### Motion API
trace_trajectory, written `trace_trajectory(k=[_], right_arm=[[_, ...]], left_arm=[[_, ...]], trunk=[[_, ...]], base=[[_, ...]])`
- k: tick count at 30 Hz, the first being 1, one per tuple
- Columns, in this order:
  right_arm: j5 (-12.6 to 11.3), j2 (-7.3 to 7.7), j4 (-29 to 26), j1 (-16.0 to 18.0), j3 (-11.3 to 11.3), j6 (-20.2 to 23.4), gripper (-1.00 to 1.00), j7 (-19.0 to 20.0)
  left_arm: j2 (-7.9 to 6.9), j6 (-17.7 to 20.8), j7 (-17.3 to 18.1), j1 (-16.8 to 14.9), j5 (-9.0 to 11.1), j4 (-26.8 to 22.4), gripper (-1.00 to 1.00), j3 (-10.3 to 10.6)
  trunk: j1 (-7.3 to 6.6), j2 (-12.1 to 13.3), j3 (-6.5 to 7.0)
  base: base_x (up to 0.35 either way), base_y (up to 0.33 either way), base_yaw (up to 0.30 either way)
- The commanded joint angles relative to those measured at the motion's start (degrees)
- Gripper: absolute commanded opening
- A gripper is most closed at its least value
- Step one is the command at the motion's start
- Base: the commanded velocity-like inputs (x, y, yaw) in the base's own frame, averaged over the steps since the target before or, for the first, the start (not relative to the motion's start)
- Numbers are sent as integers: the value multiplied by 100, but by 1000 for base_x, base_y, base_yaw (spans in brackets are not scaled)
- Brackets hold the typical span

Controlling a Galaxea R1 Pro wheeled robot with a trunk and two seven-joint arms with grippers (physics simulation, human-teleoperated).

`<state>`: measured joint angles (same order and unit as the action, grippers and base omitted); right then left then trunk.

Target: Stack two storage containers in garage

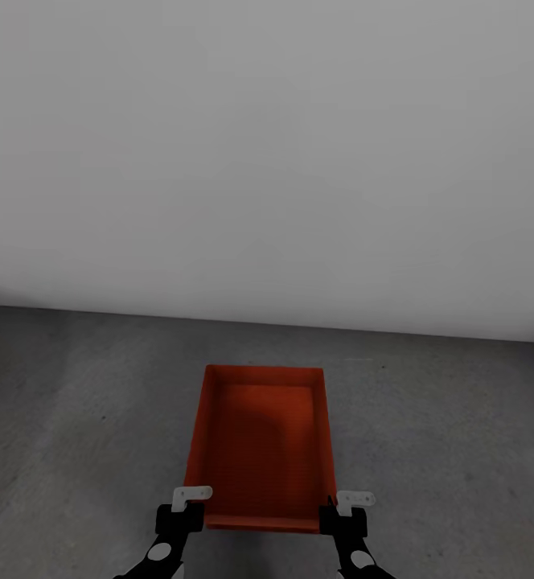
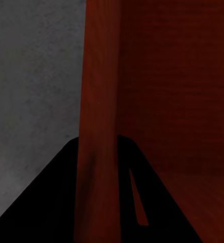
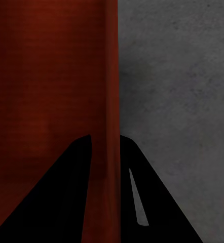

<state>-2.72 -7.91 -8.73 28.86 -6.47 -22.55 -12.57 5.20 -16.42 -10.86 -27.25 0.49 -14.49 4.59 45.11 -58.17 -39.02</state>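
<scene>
Both the left gripper [image 1: 188,505] and right gripper [image 1: 341,511] clench the storage container's [image 1: 259,450] near corners, above the concrete floor [image 1: 74,418], the grey wall [image 1: 267,161] ahead.

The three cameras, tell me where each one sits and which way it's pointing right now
Head view: on the robot's head, looking forward and down at the storage container, concrete floor and grey wall; the left gripper and right gripper show at its near corners.
Left wrist view: on the left arm, looking along dark fingers straddling a container wall.
Right wrist view: on the right arm, dark fingers straddling a wall likewise.
Shared: all three show the red container and grey floor.
</scene>
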Motion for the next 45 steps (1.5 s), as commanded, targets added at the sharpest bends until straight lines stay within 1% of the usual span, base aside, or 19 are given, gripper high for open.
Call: trace_trajectory(k=[1,10,40,45], right_arm=[[106,-1,-375,6,98,-56,-100,71],[107,-1,-376,9,96,-56,-100,71],[105,-1,-379,8,94,-56,-100,71],[105,-1,-378,7,95,-56,-100,71]], left_arm=[[-6,-10,-65,0,30,17,-100,7],[-4,-10,-65,0,30,17,-100,7],[-2,6,-65,0,49,19,-100,7],[-2,13,-65,0,63,22,-100,7]], trunk=[[23,-45,-23],[220,-406,-185],[220,-406,-185],[220,-406,-185]], base=[[0,0,0],[0,0,0],[0,0,0],[-76,0,0]])
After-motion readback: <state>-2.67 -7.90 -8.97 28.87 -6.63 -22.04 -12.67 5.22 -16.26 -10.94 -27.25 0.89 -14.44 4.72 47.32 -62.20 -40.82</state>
